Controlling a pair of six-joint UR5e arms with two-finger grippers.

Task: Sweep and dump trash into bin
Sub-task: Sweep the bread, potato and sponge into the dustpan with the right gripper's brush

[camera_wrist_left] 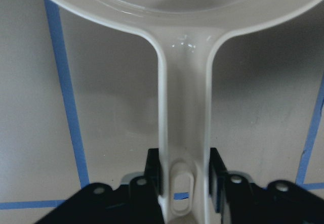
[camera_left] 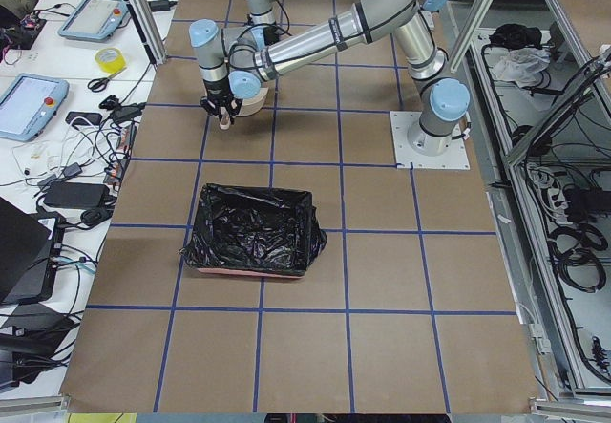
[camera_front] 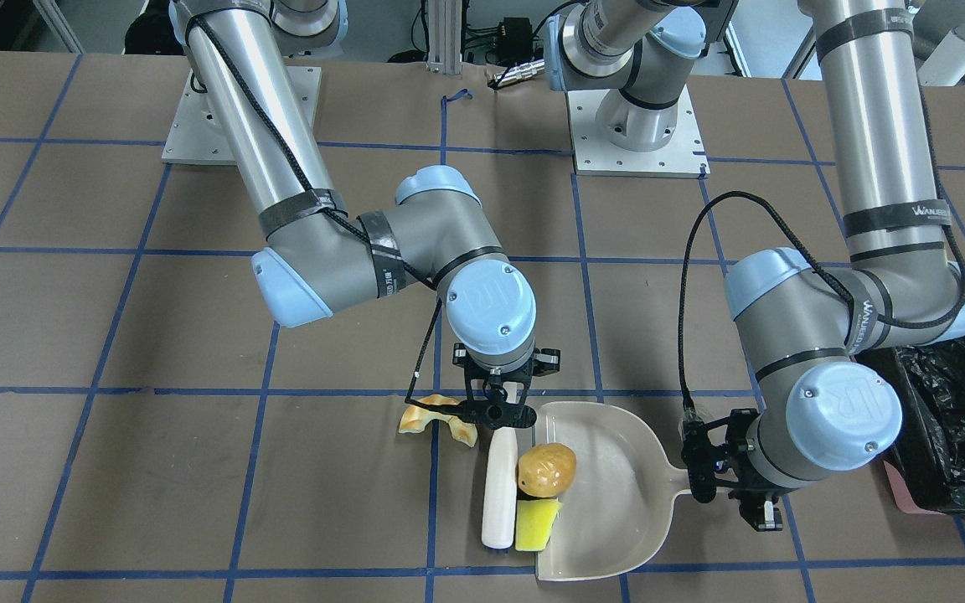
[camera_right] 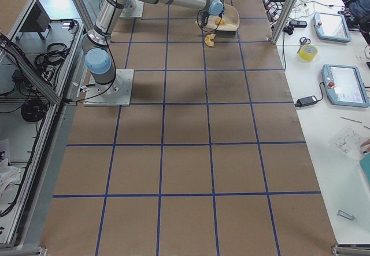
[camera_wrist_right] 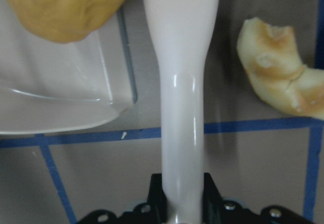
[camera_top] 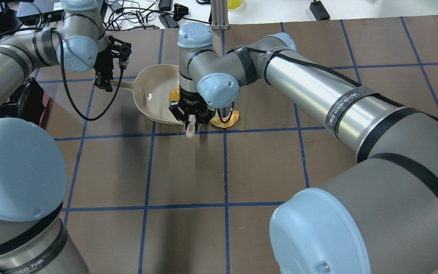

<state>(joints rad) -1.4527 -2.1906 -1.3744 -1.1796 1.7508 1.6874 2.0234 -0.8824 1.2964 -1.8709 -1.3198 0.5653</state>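
My left gripper (camera_front: 730, 469) is shut on the handle of the beige dustpan (camera_front: 608, 494), which is held tilted with its handle raised off the table; the wrist view shows the handle (camera_wrist_left: 185, 107) between the fingers. My right gripper (camera_front: 503, 410) is shut on a white brush (camera_front: 499, 490) held along the pan's mouth. The golden-brown potato (camera_front: 546, 469) sits just inside the mouth. The yellow sponge wedge (camera_front: 537, 523) lies at the lip against the brush. The croissant (camera_front: 436, 419) lies on the table on the brush's other side, outside the pan. The black-lined bin (camera_front: 952, 419) stands beyond my left arm.
The table is brown with a blue tape grid (camera_front: 265, 394). Two arm base plates (camera_front: 633, 142) sit at the robot's edge. In the exterior left view the bin (camera_left: 250, 227) stands about two grid squares from the dustpan. Tablets and cables lie on a side bench (camera_left: 57, 79).
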